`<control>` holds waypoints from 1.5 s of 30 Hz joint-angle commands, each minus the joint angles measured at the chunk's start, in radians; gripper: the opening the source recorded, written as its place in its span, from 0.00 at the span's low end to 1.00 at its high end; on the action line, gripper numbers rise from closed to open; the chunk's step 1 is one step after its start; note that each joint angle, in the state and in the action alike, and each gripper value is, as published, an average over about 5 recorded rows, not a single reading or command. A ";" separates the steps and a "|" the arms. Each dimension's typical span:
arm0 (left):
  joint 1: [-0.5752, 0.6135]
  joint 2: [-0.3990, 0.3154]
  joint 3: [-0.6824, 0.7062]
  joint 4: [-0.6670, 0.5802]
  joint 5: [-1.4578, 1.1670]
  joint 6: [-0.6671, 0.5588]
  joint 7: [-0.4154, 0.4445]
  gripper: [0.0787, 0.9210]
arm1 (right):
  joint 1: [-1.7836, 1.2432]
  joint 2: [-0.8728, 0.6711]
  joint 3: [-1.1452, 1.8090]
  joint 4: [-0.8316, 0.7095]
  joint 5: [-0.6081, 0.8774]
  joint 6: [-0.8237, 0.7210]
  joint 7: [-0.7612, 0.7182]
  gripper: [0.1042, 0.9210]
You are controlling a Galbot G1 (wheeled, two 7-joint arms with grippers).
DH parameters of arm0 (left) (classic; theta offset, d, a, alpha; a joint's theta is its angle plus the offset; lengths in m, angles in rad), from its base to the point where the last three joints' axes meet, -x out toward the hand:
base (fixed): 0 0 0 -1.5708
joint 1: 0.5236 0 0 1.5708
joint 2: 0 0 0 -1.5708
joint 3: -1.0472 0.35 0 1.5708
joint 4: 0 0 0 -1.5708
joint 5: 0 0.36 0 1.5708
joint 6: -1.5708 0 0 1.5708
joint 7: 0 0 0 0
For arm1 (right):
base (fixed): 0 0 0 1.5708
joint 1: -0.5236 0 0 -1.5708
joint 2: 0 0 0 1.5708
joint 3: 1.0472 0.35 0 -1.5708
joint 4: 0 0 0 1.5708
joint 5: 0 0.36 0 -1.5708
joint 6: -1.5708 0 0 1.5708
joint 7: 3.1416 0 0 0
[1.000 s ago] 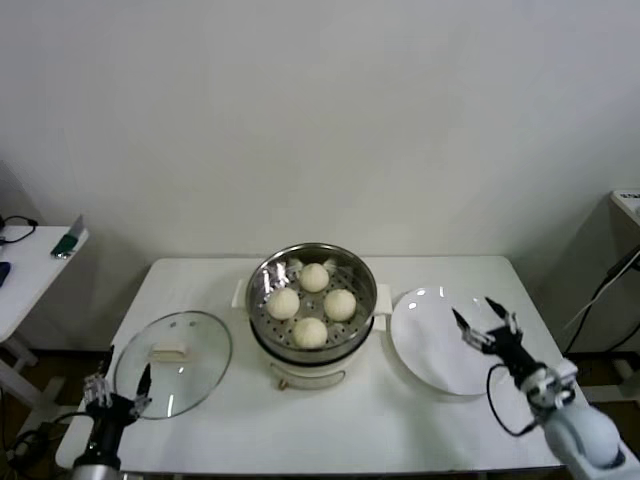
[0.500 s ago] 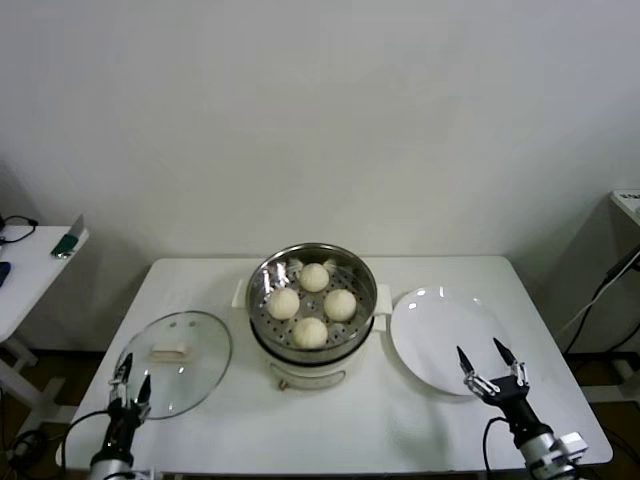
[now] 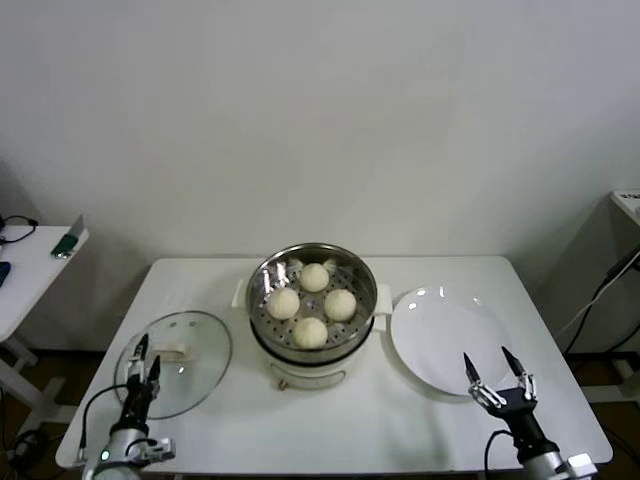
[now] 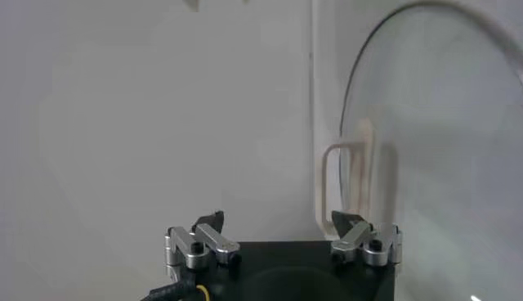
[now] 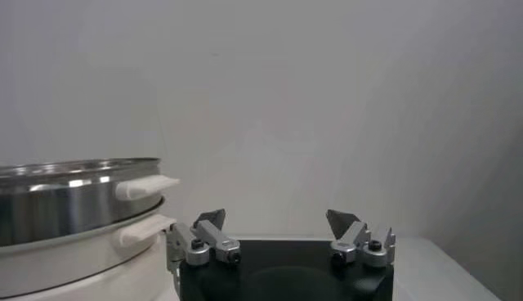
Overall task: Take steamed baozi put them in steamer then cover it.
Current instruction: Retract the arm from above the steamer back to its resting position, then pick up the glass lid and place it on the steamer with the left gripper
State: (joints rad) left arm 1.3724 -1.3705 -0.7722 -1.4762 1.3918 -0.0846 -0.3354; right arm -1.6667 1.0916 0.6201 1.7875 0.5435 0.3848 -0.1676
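Looking down from the head view: four steamed baozi (image 3: 311, 304) already seated on the perforated tray of the steamer (image 3: 312, 345), mid-table. Cover (image 3: 174, 362) lying flat on the table to the steamer's left, cream handle up. White plate (image 3: 446, 340) bare, just beside the steamer on its right. Left gripper (image 3: 142, 362) low at the near-left edge, over the near rim of the cover, fingers wide apart, holding nothing. Right gripper (image 3: 498, 378) low at the near-right, by the plate's near edge, spread wide, holding nothing.

Left wrist view: left gripper (image 4: 283, 237) with fingertips apart and nothing between them; cover (image 4: 433, 147) ahead, its handle (image 4: 347, 184) seen through the glass.

Right wrist view: right gripper (image 5: 280, 229) wide and unladen, steamer (image 5: 73, 214) off to one side, wall beyond.

Remaining, by judgement: lifting the cover and seating it. Risks: closing on the glass rim rather than the handle, so the cover slides or tips; a tilted carry striking the steel rim or landing askew on the buns.
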 commanded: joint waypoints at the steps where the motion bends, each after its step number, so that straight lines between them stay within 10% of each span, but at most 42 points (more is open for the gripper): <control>1: -0.125 0.007 0.004 0.147 0.055 -0.005 -0.012 0.88 | -0.018 0.020 0.013 0.014 -0.007 0.014 0.001 0.88; 26: -0.120 0.007 -0.005 0.160 0.056 -0.049 -0.006 0.16 | 0.005 0.039 0.014 0.016 -0.010 0.011 0.017 0.88; 45: 0.053 0.233 -0.007 -0.532 -0.417 0.339 0.390 0.08 | 0.004 0.060 0.017 -0.017 -0.145 -0.051 0.069 0.88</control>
State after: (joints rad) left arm 1.3574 -1.2708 -0.7743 -1.6362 1.2242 0.0086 -0.1596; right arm -1.6630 1.1450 0.6370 1.7832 0.4633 0.3537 -0.1164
